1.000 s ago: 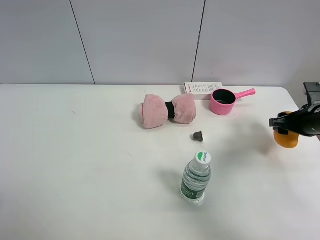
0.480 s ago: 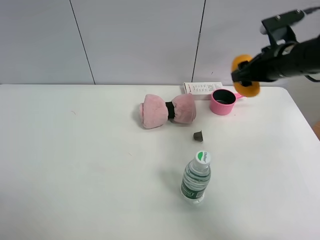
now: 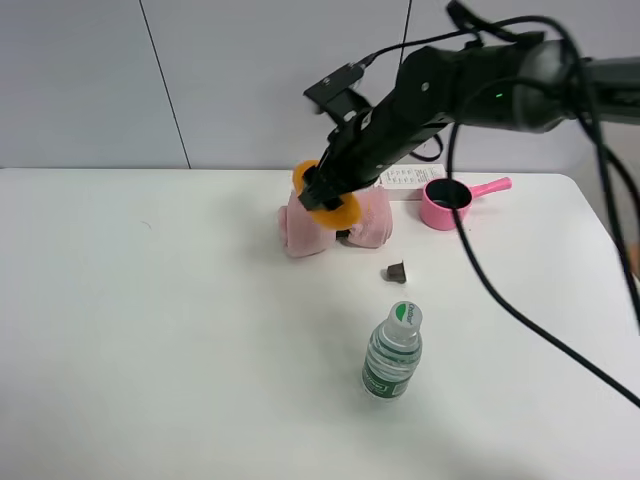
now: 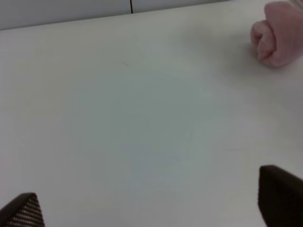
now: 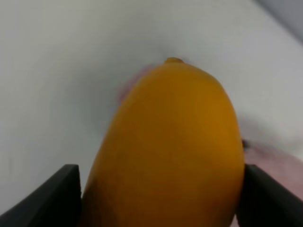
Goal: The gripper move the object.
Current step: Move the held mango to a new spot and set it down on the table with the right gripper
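My right gripper (image 3: 322,192) is shut on the orange-yellow mango (image 3: 318,208) and holds it in the air above the pink rolled towel (image 3: 308,228), reaching in from the right. In the right wrist view the mango (image 5: 165,151) fills the frame between the two black fingers (image 5: 61,196). My left gripper (image 4: 151,208) is open and empty over bare white table (image 4: 142,118); it is out of the exterior view.
A water bottle (image 3: 392,352) stands at the front centre. A small dark cap (image 3: 396,271) lies behind it. A pink saucepan (image 3: 449,202) and a white card (image 3: 404,176) sit at the back right. The towel's end shows in the left wrist view (image 4: 277,33).
My right arm has swung the mango from the table's right edge, up past the saucepan, and leftward to above the pink towel. The left gripper shows no change.
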